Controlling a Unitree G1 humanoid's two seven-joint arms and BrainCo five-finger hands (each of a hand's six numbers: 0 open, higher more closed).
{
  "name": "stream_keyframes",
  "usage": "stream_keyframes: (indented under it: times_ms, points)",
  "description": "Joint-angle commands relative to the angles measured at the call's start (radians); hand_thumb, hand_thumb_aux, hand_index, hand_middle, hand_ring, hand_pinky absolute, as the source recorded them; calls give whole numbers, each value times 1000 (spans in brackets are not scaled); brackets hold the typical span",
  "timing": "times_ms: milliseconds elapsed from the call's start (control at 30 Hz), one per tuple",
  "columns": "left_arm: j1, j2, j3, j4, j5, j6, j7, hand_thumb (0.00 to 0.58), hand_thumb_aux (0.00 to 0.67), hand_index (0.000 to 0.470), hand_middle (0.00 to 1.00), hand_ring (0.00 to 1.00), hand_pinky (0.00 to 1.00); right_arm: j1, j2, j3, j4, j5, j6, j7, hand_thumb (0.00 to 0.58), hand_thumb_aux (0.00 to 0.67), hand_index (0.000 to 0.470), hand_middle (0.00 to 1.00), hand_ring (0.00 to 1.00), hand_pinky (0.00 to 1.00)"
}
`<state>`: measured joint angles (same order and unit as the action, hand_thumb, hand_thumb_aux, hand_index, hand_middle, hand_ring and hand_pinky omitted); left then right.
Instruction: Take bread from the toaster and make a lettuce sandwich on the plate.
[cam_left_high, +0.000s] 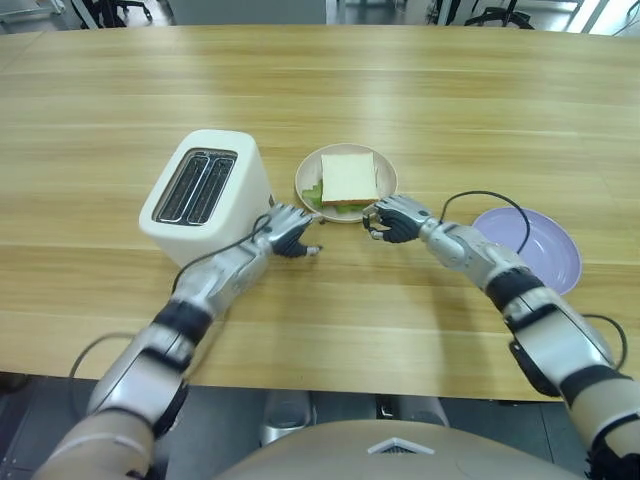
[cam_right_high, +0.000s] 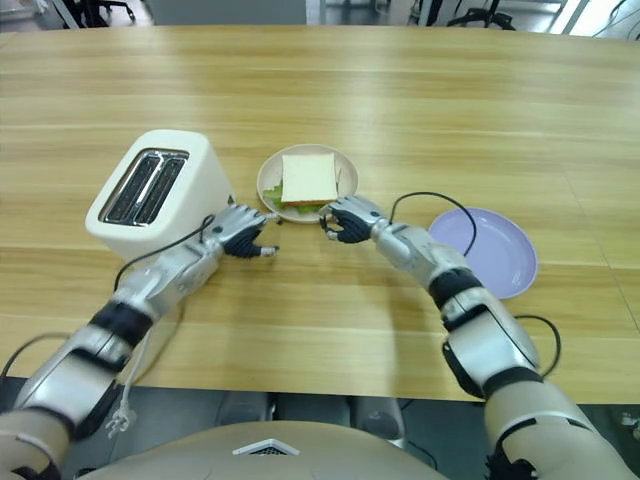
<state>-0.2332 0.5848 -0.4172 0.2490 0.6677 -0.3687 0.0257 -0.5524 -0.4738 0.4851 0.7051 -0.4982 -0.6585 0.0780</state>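
While the sandwich (cam_left_high: 348, 178) sits on the plate (cam_left_high: 389, 180), my left hand (cam_left_high: 288, 230) curled empty near the toaster (cam_left_high: 205, 195), right hand (cam_left_high: 396, 220) curled empty by plate's near rim

A: Support surface?
B: Long wooden table (cam_left_high: 400, 90), light planks running left to right.
A: What sits directly on it?
B: White two-slot toaster (cam_left_high: 205, 195), left of centre. Small beige plate (cam_left_high: 389, 180) near its right side. Lilac plate (cam_left_high: 545, 250) further right, closer to the front edge, apart from the beige one.
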Motion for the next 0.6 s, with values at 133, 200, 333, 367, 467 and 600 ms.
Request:
stream_keyframes:
  times_ms: [133,200,333,367,467,600]
  points:
    - [401,68,127,-486,-569,-29,-277,0,0,0,0,0,0,309,-133,-157,-488,549,-7,306,0,0,0,0,0,0]
    - [501,66,149,-576,-727,-47,-330,0,0,0,0,0,0,409,-136,-185,-587,710,27,377,0,0,0,0,0,0]
    - [649,41,184,-657,-962,-131,-415,0,0,0,0,0,0,592,-112,-227,-724,1000,88,517,0,0,0,0,0,0]
    - [681,28,195,-664,-1018,-160,-435,0,0,0,0,0,0,640,-104,-237,-760,1080,107,558,0,0,0,0,0,0]
    - [746,-15,220,-673,-1160,-213,-506,0,0,0,0,0,0,736,-80,-272,-832,1249,164,685,0,0,0,0,0,0]
    - [786,-72,235,-684,-1335,-244,-615,0,0,0,0,0,0,796,-28,-324,-875,1417,246,838,0,0,0,0,0,0]
